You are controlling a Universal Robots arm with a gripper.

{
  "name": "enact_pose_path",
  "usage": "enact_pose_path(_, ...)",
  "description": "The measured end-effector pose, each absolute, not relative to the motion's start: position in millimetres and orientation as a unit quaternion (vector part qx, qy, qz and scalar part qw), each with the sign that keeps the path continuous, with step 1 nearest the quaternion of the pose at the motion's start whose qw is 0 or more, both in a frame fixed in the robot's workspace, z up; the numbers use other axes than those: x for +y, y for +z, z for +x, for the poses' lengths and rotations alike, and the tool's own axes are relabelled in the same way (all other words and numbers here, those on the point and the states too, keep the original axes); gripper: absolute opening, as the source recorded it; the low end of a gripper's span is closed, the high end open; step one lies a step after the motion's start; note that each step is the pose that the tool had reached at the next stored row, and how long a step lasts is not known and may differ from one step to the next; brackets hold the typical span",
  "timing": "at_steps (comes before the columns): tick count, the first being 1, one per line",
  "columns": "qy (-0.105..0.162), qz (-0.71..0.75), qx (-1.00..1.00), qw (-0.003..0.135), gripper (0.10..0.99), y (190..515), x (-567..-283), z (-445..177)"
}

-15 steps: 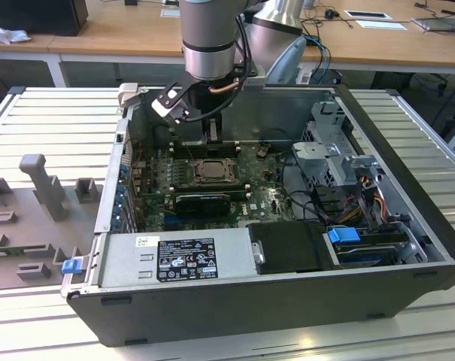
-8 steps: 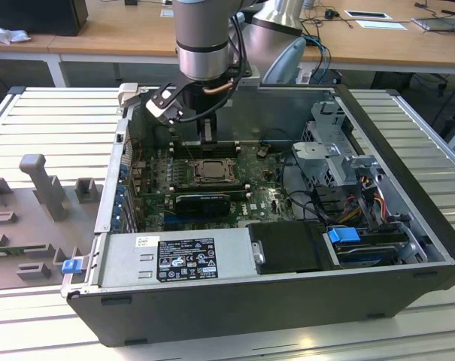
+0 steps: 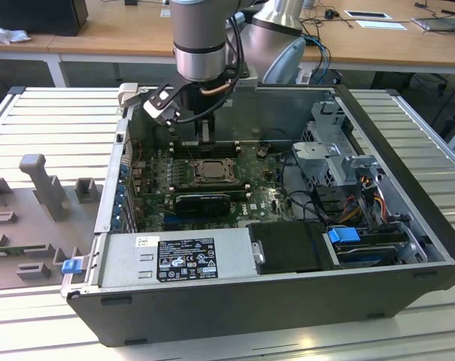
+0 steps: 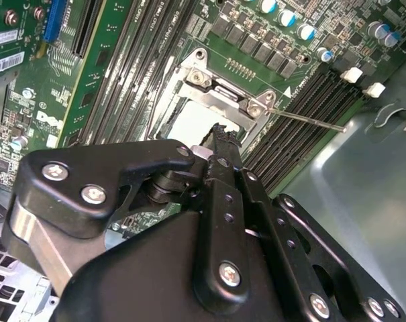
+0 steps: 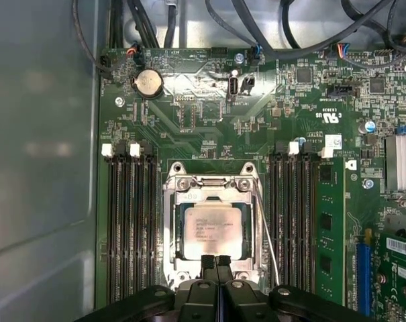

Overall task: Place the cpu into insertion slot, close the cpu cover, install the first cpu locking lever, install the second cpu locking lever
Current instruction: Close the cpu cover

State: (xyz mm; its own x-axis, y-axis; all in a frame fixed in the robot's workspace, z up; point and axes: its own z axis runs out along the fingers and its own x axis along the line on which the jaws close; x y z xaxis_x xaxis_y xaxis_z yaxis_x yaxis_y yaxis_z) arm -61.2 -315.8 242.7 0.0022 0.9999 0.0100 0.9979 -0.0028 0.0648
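The cpu (image 5: 213, 231), a pale silver square, lies flat in the insertion slot (image 5: 166, 221) on the green board. The cpu cover (image 5: 209, 196), a silvery frame with a window, lies down over the cpu's edges. My gripper (image 5: 215, 260) is shut with nothing between its fingers, its tips together right over the cover's edge nearest the wrist. One thin wire locking lever (image 5: 266, 235) runs along one side of the socket and, in the second wrist view, the lever (image 4: 310, 119) sticks out sideways past the hinge. In the exterior view my gripper (image 3: 203, 144) hangs just behind the socket (image 3: 210, 171).
Black memory slots (image 5: 129, 228) flank the socket on both sides. Inside the open case sit a black graphics card (image 3: 203, 201), a power supply (image 3: 174, 259) at the front and a drive cage (image 3: 340, 165) with cables on the exterior view's right. A coin battery (image 5: 149, 83) sits further along the board.
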Motion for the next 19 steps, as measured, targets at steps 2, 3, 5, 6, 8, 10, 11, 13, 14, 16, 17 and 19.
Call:
enact_pose_path(2, 0.026, 0.708, 0.706, 0.019, 0.106, 242.2, -315.8, -62.3)
enact_pose_path(3, 0.027, 0.708, 0.706, 0.019, 0.106, 241.9, -315.8, -63.0)
enact_pose_path(5, 0.027, 0.708, 0.706, 0.019, 0.106, 241.0, -315.8, -63.8)
enact_pose_path(6, 0.027, 0.708, 0.706, 0.019, 0.106, 239.7, -315.8, -64.6)
enact_pose_path(8, 0.026, 0.708, 0.706, 0.019, 0.106, 238.3, -315.8, -65.0)
enact_pose_path(10, 0.026, 0.708, 0.706, 0.019, 0.106, 236.6, -316.1, -65.2)
enact_pose_path(11, 0.026, 0.708, 0.706, 0.019, 0.106, 235.7, -316.1, -65.2)
enact_pose_path(13, 0.026, 0.708, 0.706, 0.019, 0.106, 231.2, -316.2, -65.7)
enact_pose_path(14, 0.026, 0.708, 0.706, 0.019, 0.106, 229.4, -316.2, -65.8)
enact_pose_path(16, 0.027, 0.707, 0.707, 0.019, 0.106, 224.4, -316.4, -67.8)
enact_pose_path(17, 0.027, 0.706, 0.708, 0.019, 0.106, 221.4, -316.4, -68.0)
enact_pose_path(19, 0.026, 0.706, 0.708, 0.019, 0.106, 216.8, -316.5, -68.1)
